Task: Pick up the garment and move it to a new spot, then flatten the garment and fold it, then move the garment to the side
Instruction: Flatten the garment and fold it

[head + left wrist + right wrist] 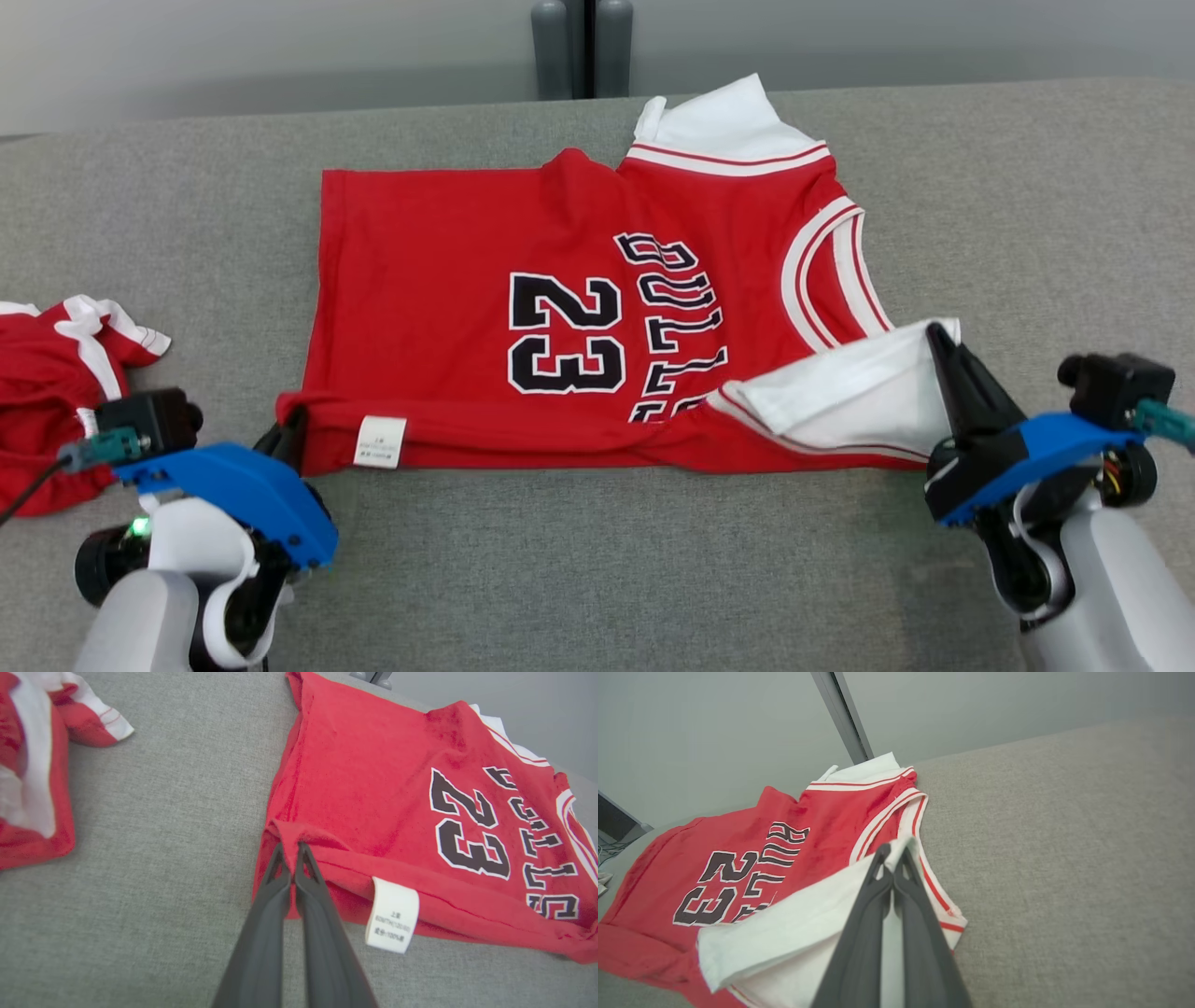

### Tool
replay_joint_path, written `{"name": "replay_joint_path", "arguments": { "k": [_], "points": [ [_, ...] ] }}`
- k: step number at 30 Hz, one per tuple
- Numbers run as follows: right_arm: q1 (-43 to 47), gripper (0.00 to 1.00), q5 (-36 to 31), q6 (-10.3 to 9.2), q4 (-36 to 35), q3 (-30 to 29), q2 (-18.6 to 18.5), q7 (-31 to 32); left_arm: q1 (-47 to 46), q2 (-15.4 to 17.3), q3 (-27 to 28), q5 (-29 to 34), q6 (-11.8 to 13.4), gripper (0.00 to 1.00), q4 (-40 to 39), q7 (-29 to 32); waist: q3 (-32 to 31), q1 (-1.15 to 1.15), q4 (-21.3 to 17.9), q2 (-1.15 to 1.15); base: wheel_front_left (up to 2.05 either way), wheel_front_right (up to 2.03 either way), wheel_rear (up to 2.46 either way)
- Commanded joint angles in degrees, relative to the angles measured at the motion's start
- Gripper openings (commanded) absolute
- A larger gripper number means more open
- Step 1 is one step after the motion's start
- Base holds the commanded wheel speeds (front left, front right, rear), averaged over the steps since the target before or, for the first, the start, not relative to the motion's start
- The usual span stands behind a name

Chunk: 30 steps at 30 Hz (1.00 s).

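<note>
Your left claw (293,847) was closed tight on the near left corner of the jersey (448,280), with a fold of the red hem pinched between the tips of its two dark fingers. Just to the right of that grip, a white label (381,441) hung off the near edge of the cloth.

Your right claw (893,851) was likewise clamped shut on the jersey at its near right end. There it gripped the tip of a white flap, the inner side turned outward, edged with red and white stripes and lifted a little off the red cloth.

Between your two claws the jersey lay spread in the middle of the grey table (597,579), hem to the left and shoulders to the right, the black 23 and lettering face up. Another white flap stuck out at its far right corner.

A second garment (47,392), red with white trim, sat crumpled at the table's left edge, apart from the jersey. Two grey posts (581,47) stood beyond the far edge.
</note>
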Motion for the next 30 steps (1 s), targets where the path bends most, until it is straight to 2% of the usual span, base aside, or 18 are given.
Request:
{"name": "replay_joint_path", "arguments": {
  "k": [1,4,5,6,7,8,11,15,18,22,25,30],
  "points": [
    [-3.4,0.00,0.9,0.03,2.7,0.6,-0.8,-0.8,-2.4,0.1,0.0,-0.3,-0.4,0.00,1.0,0.3,0.6,-0.01,0.3,-0.01,0.00,0.00,0.00],
    [-7.5,0.00,2.0,0.03,7.5,2.2,-1.4,-2.3,-5.0,-0.1,-0.4,-0.7,-1.2,0.00,3.1,0.5,1.2,-0.01,0.3,-0.01,0.00,0.00,0.00],
    [-8.7,0.00,2.3,0.03,8.6,2.8,-1.6,-3.2,-5.6,0.0,-0.4,-0.8,-1.5,0.05,3.7,0.5,1.4,-0.01,0.2,-0.01,0.00,0.00,0.00],
    [-9.7,0.23,2.6,0.03,9.8,3.6,-1.7,-4.2,-6.3,0.0,-0.5,-0.8,-1.9,0.29,4.4,0.2,1.6,-0.01,0.2,-0.01,0.00,0.00,0.00],
    [-10.6,0.73,2.6,0.03,10.8,4.3,-1.9,-5.6,-6.9,-0.3,-0.5,-0.9,-2.1,0.85,4.8,-0.5,1.8,-0.01,0.2,-0.01,0.00,0.00,0.00],
    [-11.4,1.00,2.3,0.03,11.6,4.8,-2.2,-7.4,-7.2,-0.4,-0.6,-0.8,-2.4,1.00,5.3,-1.2,1.9,-0.01,0.1,-0.01,0.00,0.00,0.00],
    [-12.9,1.00,1.0,0.03,14.0,6.6,-3.0,-12.3,-7.8,-0.8,-1.1,0.7,-3.2,1.00,5.9,-5.3,2.1,-0.01,0.1,-0.01,0.00,0.00,0.00],
    [-12.6,1.00,-2.3,0.03,13.8,6.3,-3.4,-14.9,-7.2,-1.9,-0.5,4.1,-2.9,1.00,6.4,-16.5,1.9,-0.01,0.0,-0.01,0.00,0.00,0.00],
    [-9.8,1.00,-6.2,0.02,9.9,4.0,-2.9,-15.1,-5.3,-2.6,-1.2,7.1,-2.5,1.00,7.1,-24.5,1.1,-0.01,0.1,-0.01,0.00,0.00,0.00],
    [-4.2,1.00,-10.0,0.02,3.1,0.8,-1.3,-15.1,-3.3,-3.0,-2.7,11.0,-1.7,1.00,7.9,-32.1,-0.4,-0.01,0.1,-0.01,0.00,0.00,0.00],
    [0.4,1.00,-11.9,0.03,-0.7,-0.1,-0.4,-15.1,-1.4,-2.6,-3.8,13.5,-1.0,1.00,8.3,-35.6,-1.7,-0.01,-0.1,-0.01,0.00,0.00,0.00],
    [6.9,1.00,-13.6,0.03,-5.2,-0.5,0.7,-15.1,1.3,-1.8,-5.1,16.6,0.0,1.00,8.0,-37.5,-3.5,-0.01,-0.3,-0.01,0.00,0.00,0.00]
  ]
}}
